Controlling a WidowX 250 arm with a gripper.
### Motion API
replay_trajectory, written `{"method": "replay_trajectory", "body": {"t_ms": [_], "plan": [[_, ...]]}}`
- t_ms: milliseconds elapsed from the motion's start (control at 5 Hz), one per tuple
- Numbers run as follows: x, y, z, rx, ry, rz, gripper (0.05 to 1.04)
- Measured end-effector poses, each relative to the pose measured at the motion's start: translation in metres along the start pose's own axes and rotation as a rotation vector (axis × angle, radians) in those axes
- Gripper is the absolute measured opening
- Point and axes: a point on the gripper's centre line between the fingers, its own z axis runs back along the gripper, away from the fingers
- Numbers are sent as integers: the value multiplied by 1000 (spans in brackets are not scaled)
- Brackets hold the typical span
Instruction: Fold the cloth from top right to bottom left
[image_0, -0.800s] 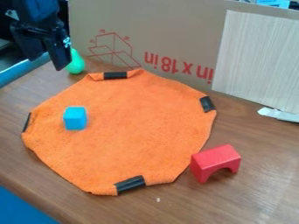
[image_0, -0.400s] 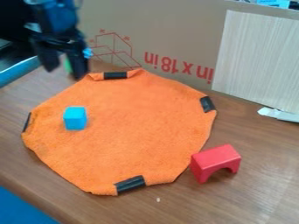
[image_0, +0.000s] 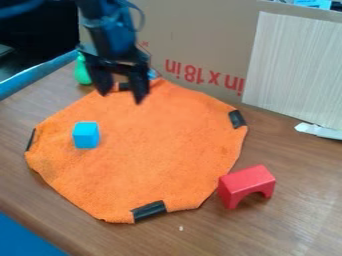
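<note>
"1 arm (image_0: 110, 32) in view; how is it posed?"

"Down from the top edge, left of centre, leaning slightly, with the gripper (image_0: 121, 96) over the upper part of the orange cloth (image_0: 153, 145)."

"And its jaws?"

"Well apart, 2 tips pointing down, holding nothing."

"The cloth?"

"Spread out on the table (image_0: 300, 185), blue cube (image_0: 86, 135) on its left side."
</note>
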Motion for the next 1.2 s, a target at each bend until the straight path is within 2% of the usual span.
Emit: {"method": "replay_trajectory", "body": {"t_ms": [400, 600, 800, 1200], "plan": [[32, -44, -41, 35, -206, 146, 1001], [41, -58, -59, 69, -271, 265, 1001], [50, -75, -70, 84, -294, 332, 1001], [66, -112, -77, 62, -324, 321, 1001]]}}
